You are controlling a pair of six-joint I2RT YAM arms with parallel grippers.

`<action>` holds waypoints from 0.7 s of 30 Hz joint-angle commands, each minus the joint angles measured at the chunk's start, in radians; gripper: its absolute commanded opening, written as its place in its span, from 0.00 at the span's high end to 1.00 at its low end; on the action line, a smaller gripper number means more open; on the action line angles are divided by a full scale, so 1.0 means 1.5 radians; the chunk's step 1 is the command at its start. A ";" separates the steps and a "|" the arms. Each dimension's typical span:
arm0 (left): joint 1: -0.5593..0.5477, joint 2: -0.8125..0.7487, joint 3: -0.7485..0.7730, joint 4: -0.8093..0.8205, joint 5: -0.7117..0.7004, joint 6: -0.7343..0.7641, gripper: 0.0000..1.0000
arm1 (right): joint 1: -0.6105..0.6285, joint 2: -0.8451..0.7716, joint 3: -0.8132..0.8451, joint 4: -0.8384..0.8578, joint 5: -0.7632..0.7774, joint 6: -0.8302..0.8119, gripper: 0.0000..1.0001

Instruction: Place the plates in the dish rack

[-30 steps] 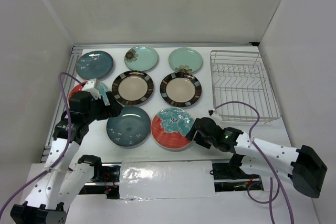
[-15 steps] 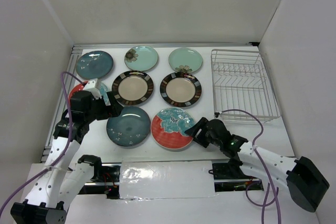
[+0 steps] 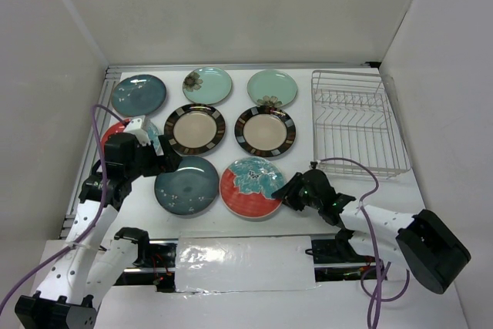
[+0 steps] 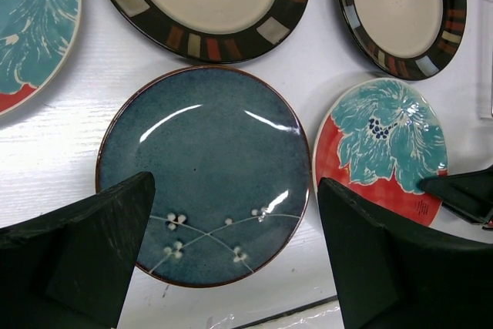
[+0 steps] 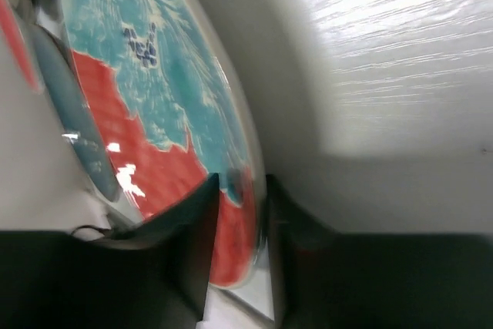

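Several plates lie flat on the white table. My right gripper (image 3: 286, 194) (image 5: 243, 190) is low at the right rim of the red plate with teal flowers (image 3: 252, 188) (image 5: 146, 75), its jaws closed over that rim from both sides. My left gripper (image 3: 163, 156) (image 4: 235, 190) hovers wide open above the near dark teal plate (image 3: 186, 185) (image 4: 200, 167), holding nothing. The wire dish rack (image 3: 358, 125) stands at the right with no plates in it.
Behind these lie two striped-rim plates (image 3: 194, 129) (image 3: 265, 130), two mint plates (image 3: 207, 85) (image 3: 272, 88) and a dark teal plate (image 3: 139, 95). Another red plate (image 3: 115, 130) is half hidden under my left arm. White walls enclose the table.
My right gripper has dropped lower and narrowed its jaws onto the red plate's rim; the plate nudged slightly left. The left arm barely moved.
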 commanded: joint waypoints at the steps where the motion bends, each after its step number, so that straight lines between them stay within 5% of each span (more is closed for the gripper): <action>1: -0.004 -0.001 0.000 0.020 0.012 0.006 0.00 | -0.002 -0.003 -0.009 -0.030 0.000 -0.036 0.73; 5: -0.004 -0.001 0.000 0.020 0.012 0.006 0.00 | -0.002 -0.040 0.041 -0.133 0.017 -0.079 1.00; 11: -0.004 -0.001 0.000 0.020 0.012 0.006 0.00 | 0.026 -0.084 0.207 -0.325 0.060 -0.155 1.00; 21: -0.004 -0.001 0.000 0.020 0.006 0.006 0.00 | 0.126 0.051 0.634 -0.596 0.231 -0.276 1.00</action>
